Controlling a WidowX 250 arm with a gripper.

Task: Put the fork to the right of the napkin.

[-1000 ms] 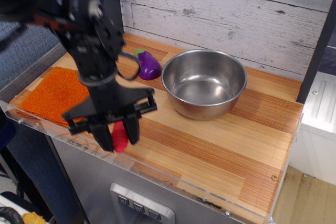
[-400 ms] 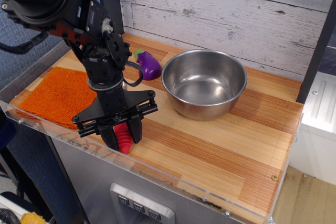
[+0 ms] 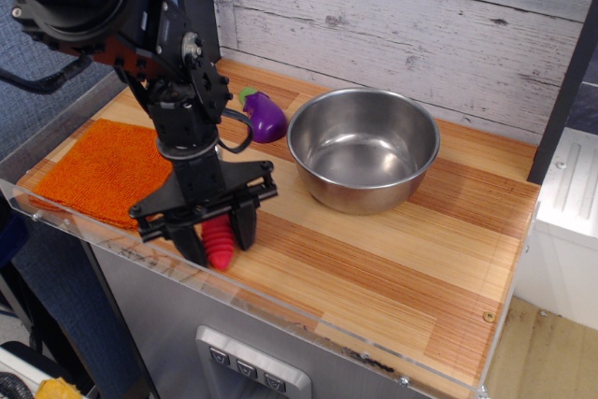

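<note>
Gripper point(image 3: 220, 239) fingers straddle the fork point(image 3: 219, 241) right of the napkin point(image 3: 96, 170), grip unclear; lifting could drag it astray.

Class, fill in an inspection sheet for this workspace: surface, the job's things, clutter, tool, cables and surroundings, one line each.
Surface: wooden counter with a clear rim along its front edge.
Job's things: fork, only its ribbed red handle showing, near the front edge to the right of the orange napkin; tines hidden.
Clutter: steel bowl, empty; purple toy eggplant to its left.
Tool: the tool straddles the fork handle; whether it grips cannot be told.
Cables: black cable loop on the arm.
Surroundings: whitewashed plank wall behind; grey cabinet front below.
</note>
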